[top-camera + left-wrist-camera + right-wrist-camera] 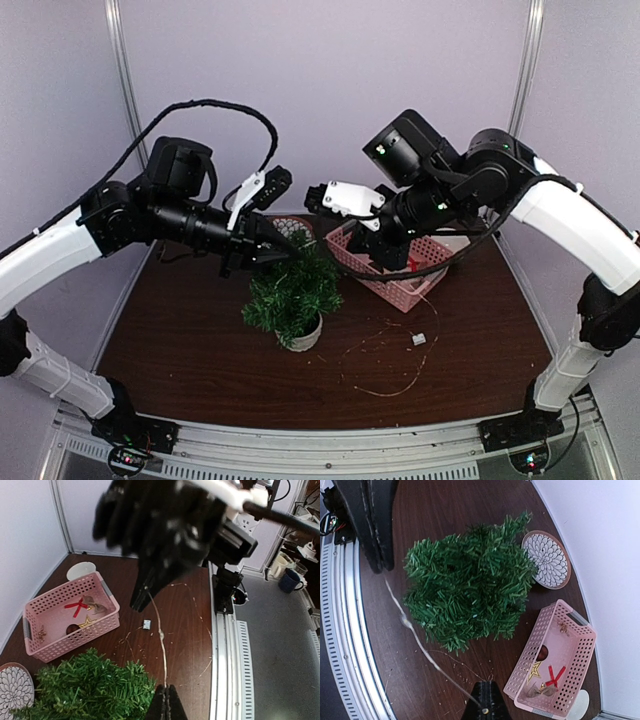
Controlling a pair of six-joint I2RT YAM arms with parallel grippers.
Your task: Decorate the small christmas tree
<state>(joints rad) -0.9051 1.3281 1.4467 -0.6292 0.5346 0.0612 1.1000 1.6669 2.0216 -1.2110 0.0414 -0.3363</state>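
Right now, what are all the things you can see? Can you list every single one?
tree: one, green, middle of the table, in a whitish pot
basket: one, pink, behind the tree, to its right
star: one, gold, in the basket
ribbon: one, red, in the basket
ball: one, brown, in the basket
wire: one, thin and pale, stretched between the grippers, the rest lying on the table
box: one, small, white, on the table right of the tree
plate: one, white pattern with a brown rim, behind the tree
disc: one, white, past the basket
table: one, dark brown
left gripper: one, black, shut on the wire by the tree
right gripper: one, black, shut on the wire
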